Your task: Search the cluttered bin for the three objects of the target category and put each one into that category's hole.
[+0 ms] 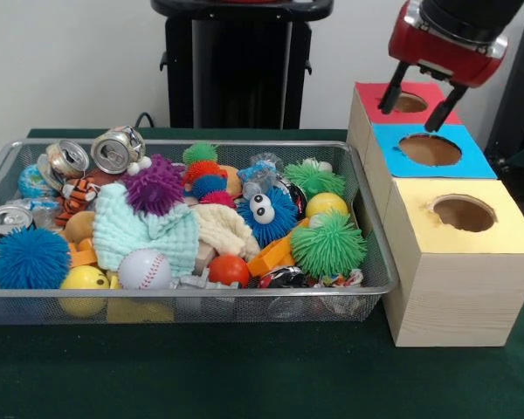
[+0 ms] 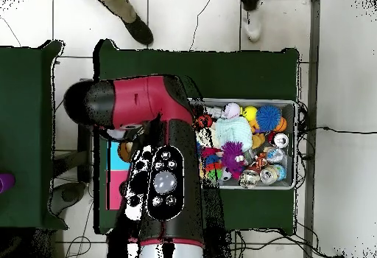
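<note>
The cluttered bin [image 1: 192,293] is a shallow silver wire-mesh tray on the green table, left of centre. It is heaped with crushed cans [image 1: 118,150], spiky balls in purple [image 1: 155,185], blue [image 1: 28,257] and green [image 1: 329,245], a baseball [image 1: 144,268], a mint cloth [image 1: 140,229] and other toys. To its right stand three wooden boxes with holes: red-topped [image 1: 410,103], blue-topped [image 1: 430,150] and yellow-topped [image 1: 463,213]. My gripper [image 1: 417,103] hangs open and empty above the blue box. In the overhead view the arm [image 2: 166,174] hides the gripper; the bin [image 2: 295,122] shows to its right.
The boxes touch the bin's right end in a row running away from the front camera. The robot's black pedestal [image 1: 240,65] stands behind the bin. A person's shoes [image 2: 138,28] show on the floor beyond the table in the overhead view.
</note>
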Robot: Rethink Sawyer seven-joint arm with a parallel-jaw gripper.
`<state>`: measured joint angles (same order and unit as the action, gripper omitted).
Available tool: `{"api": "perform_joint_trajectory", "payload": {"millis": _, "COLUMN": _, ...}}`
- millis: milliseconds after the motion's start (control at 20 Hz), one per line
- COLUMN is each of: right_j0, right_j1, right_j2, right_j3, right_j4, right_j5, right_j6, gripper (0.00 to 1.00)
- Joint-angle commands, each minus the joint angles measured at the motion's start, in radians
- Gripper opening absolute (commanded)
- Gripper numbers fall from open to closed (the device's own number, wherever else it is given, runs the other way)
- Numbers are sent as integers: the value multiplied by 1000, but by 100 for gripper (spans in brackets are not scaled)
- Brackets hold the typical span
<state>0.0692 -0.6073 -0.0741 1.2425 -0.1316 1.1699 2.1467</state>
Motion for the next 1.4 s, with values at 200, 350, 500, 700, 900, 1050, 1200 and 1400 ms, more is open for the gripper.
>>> {"api": "perform_joint_trajectory", "payload": {"millis": 200, "right_j0": -144, "right_j1": -78, "right_j2": 101, "right_j3": 140, "right_j4": -102, "right_j5": 17, "right_j6": -335, "gripper": 100}}
{"api": "perform_joint_trajectory", "payload": {"millis": 350, "right_j0": -196, "right_j1": -104, "right_j2": 124, "right_j3": 175, "right_j4": -127, "right_j5": -18, "right_j6": -382, "gripper": 100}}
{"api": "perform_joint_trajectory", "payload": {"millis": 500, "right_j0": -232, "right_j1": -115, "right_j2": 149, "right_j3": 202, "right_j4": -152, "right_j5": -47, "right_j6": -410, "gripper": 100}}
{"api": "perform_joint_trajectory", "payload": {"millis": 700, "right_j0": -274, "right_j1": -121, "right_j2": 181, "right_j3": 246, "right_j4": -178, "right_j5": -116, "right_j6": -415, "gripper": 100}}
{"api": "perform_joint_trajectory", "payload": {"millis": 900, "right_j0": -307, "right_j1": -114, "right_j2": 210, "right_j3": 280, "right_j4": -204, "right_j5": -174, "right_j6": -418, "gripper": 100}}
{"api": "perform_joint_trajectory", "payload": {"millis": 1050, "right_j0": -325, "right_j1": -118, "right_j2": 233, "right_j3": 305, "right_j4": -215, "right_j5": -212, "right_j6": -410, "gripper": 100}}
{"api": "perform_joint_trajectory", "payload": {"millis": 1200, "right_j0": -338, "right_j1": -119, "right_j2": 248, "right_j3": 328, "right_j4": -227, "right_j5": -243, "right_j6": -397, "gripper": 100}}
{"api": "perform_joint_trajectory", "payload": {"millis": 1400, "right_j0": -336, "right_j1": -124, "right_j2": 247, "right_j3": 341, "right_j4": -253, "right_j5": -254, "right_j6": -362, "gripper": 100}}
